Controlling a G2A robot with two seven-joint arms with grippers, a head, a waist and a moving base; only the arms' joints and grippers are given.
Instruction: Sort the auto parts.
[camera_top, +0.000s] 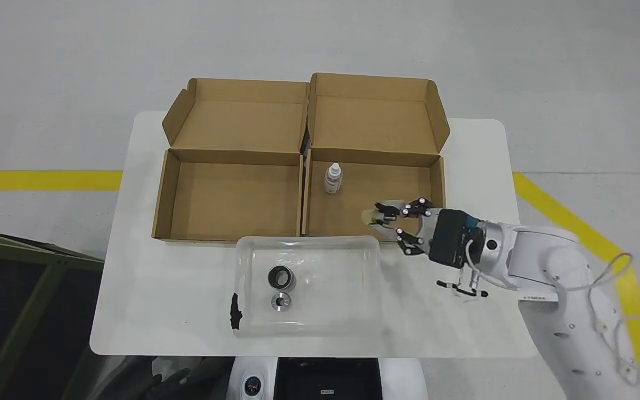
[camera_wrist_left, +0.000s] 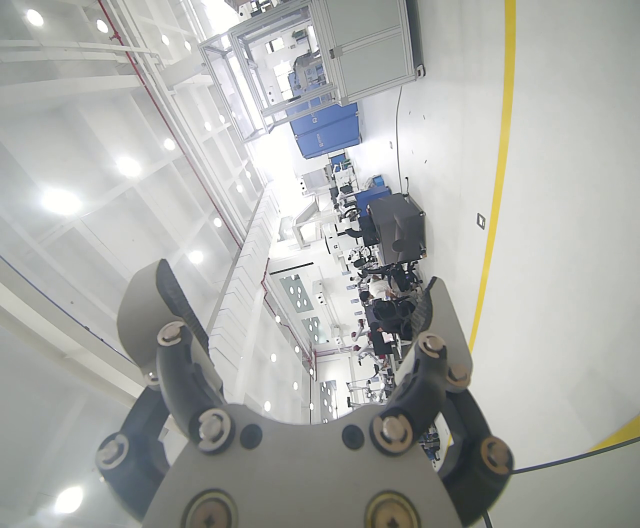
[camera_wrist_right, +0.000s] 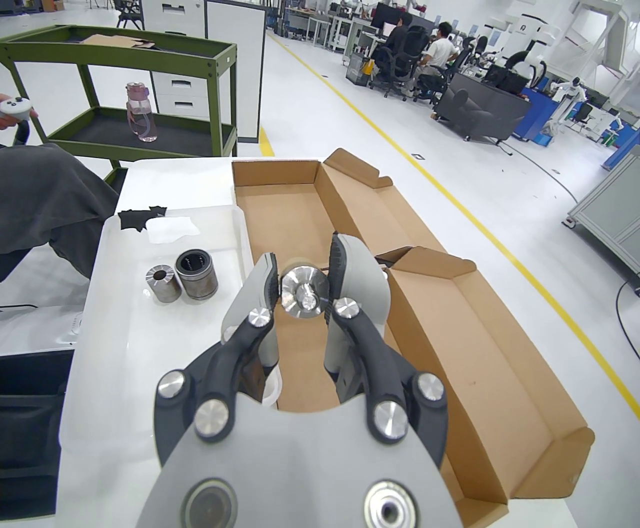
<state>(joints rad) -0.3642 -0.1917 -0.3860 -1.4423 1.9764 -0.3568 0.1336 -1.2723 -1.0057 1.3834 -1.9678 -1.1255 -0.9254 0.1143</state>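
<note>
Cardboard left box (camera_top: 230, 200) holds no part that I can see. Your left gripper (camera_wrist_left: 300, 300) is aimed across the room, fingers wide apart, nothing between them.

Clear tray (camera_top: 360, 300), on the table in front of both boxes, has two metal cylinders in it, close together: a bearing (camera_top: 281, 277) and a plain sleeve (camera_top: 281, 301). A black scrap (camera_top: 235, 312) sits at its left rim.

Right box (camera_top: 400, 190) has one white bottle-shaped piece (camera_top: 333, 179) near its far left corner. Your right gripper (camera_wrist_right: 304, 275) hangs over that box's near side, fingers closed on a round steel part (camera_wrist_right: 300, 300).

My read: you're roughly midway. One is placed, one is in hand, two are left to go.

Room: the box floor right of the white piece is open. Watch the box's near wall and the tray rim, both well below the fingers. Lids are folded back on the far side, out of your way.
</note>
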